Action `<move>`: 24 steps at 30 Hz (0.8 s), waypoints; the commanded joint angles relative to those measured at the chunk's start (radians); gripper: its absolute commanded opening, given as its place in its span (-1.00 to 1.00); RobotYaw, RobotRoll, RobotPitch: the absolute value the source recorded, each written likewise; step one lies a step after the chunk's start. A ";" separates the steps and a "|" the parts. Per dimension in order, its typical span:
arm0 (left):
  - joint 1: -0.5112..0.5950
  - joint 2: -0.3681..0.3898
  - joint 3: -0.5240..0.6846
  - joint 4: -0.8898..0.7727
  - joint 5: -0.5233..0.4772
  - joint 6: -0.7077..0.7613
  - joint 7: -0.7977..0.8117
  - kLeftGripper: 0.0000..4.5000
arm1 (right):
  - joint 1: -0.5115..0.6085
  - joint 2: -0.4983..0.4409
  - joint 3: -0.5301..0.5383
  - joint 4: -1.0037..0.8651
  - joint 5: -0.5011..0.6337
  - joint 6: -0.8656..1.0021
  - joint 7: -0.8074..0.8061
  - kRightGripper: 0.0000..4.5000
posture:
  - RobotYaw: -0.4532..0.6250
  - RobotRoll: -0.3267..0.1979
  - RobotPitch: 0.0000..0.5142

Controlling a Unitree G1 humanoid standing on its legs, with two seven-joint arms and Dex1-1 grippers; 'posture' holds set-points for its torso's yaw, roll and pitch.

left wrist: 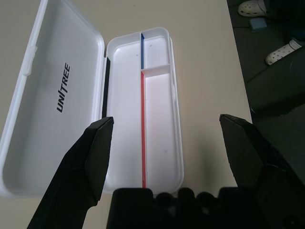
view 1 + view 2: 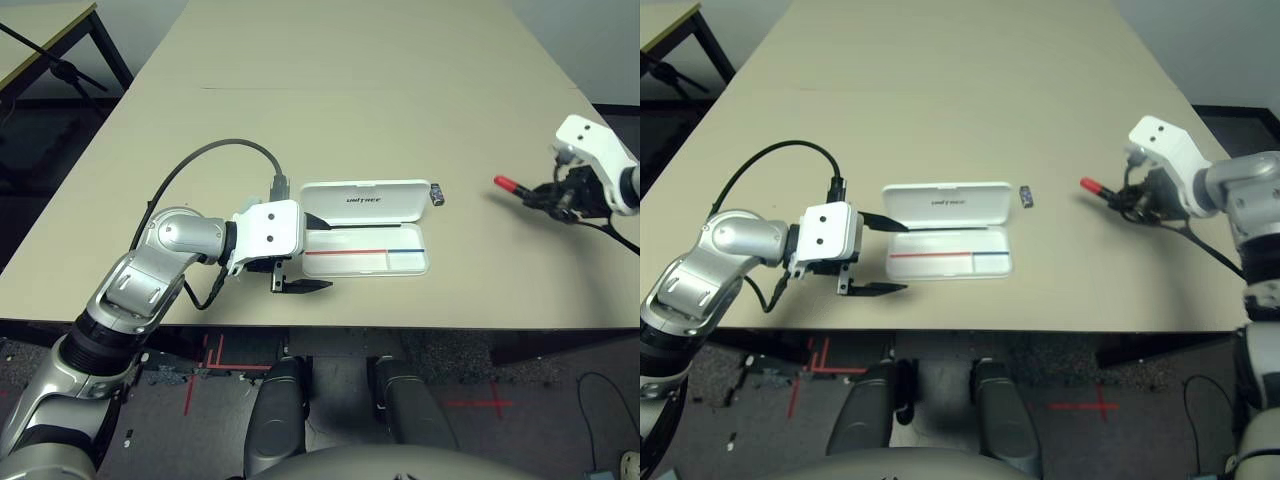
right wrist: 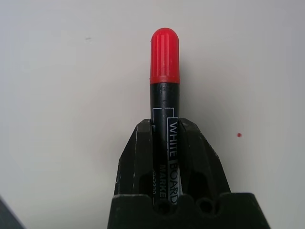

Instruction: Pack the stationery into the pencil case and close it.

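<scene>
The red-capped whiteboard marker (image 3: 165, 95) sits clamped in the right gripper (image 2: 562, 196), above the table's right side, cap pointing left toward the open pencil case (image 2: 366, 256), well apart; the wide-open left gripper (image 2: 290, 275) straddles its near end

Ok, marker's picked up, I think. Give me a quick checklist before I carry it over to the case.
1. Marker gripped: right end effector is shut on the whiteboard marker, red cap sticking out past the fingers. Ok.
2. Marker lifted off the table: cannot tell.
3. Pencil case open: lid laid back flat, tray exposed. Ok.
4. Tray free: long compartment holds nothing. Ok.
5. Left end effector: open at the case's end, its fingers astride the tray; may crowd the drop. Not ok.
6. Small dark block: on the table by the lid's corner, not packed. Not ok.
</scene>
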 commanded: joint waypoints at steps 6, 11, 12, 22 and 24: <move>-0.008 -0.001 -0.023 0.010 0.003 -0.013 -0.020 1.00 | -0.019 0.027 -0.003 -0.118 0.062 -0.078 0.143 -0.78 | -0.09 0.25 -0.42; -0.005 0.000 -0.024 0.009 0.005 -0.013 -0.018 1.00 | -0.037 0.064 0.013 -0.217 0.082 -0.041 0.185 -0.78 | -0.07 0.25 -0.42; -0.004 0.000 -0.024 0.008 0.006 -0.013 -0.017 1.00 | -0.041 0.076 0.017 -0.238 0.085 -0.034 0.189 -0.78 | -0.06 0.25 -0.42; 0.011 0.005 -0.021 -0.004 0.011 -0.007 -0.006 1.00 | -0.086 0.211 0.098 -0.416 0.083 0.106 0.178 -0.78 | -0.01 0.25 -0.44; 0.015 0.006 -0.021 -0.008 0.013 -0.005 -0.002 1.00 | -0.093 0.244 0.114 -0.441 0.084 0.144 0.161 -0.78 | 0.00 0.25 -0.44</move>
